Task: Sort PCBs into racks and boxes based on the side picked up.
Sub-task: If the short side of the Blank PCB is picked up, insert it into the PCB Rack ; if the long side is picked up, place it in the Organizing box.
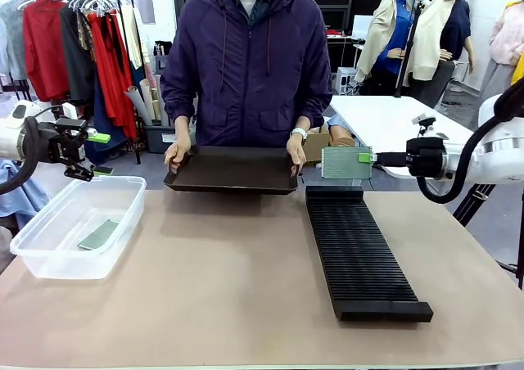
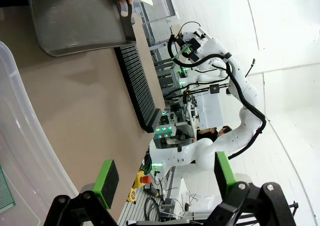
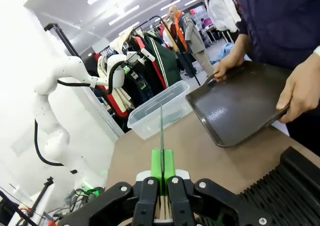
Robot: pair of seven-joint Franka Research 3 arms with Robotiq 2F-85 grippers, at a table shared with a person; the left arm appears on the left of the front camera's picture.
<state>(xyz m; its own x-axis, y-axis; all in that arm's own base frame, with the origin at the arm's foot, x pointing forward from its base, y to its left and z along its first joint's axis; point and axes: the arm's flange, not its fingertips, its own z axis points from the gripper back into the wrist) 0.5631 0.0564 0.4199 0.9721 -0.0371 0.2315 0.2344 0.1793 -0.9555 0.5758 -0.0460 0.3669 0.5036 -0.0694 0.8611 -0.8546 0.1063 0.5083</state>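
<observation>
Right gripper (image 1: 366,158) pinches a PCB (image 1: 346,163) edge-on above the rack's (image 1: 360,251) far end, apparently for slotting. Left gripper (image 1: 97,153), spread, hovers above the box (image 1: 57,265), where a second PCB (image 1: 99,235) lies flat.

Box (image 1: 49,259) is clear glossy plastic, rack (image 1: 360,251) ribbed matt black, tray (image 1: 233,171) smooth with a dull sheen, tabletop (image 1: 221,280) matt tan, PCB (image 1: 346,163) finely dotted green.

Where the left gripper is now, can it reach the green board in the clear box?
Probably yes: the left gripper hangs open over the lidless box, and nothing covers the PCB inside.
</observation>
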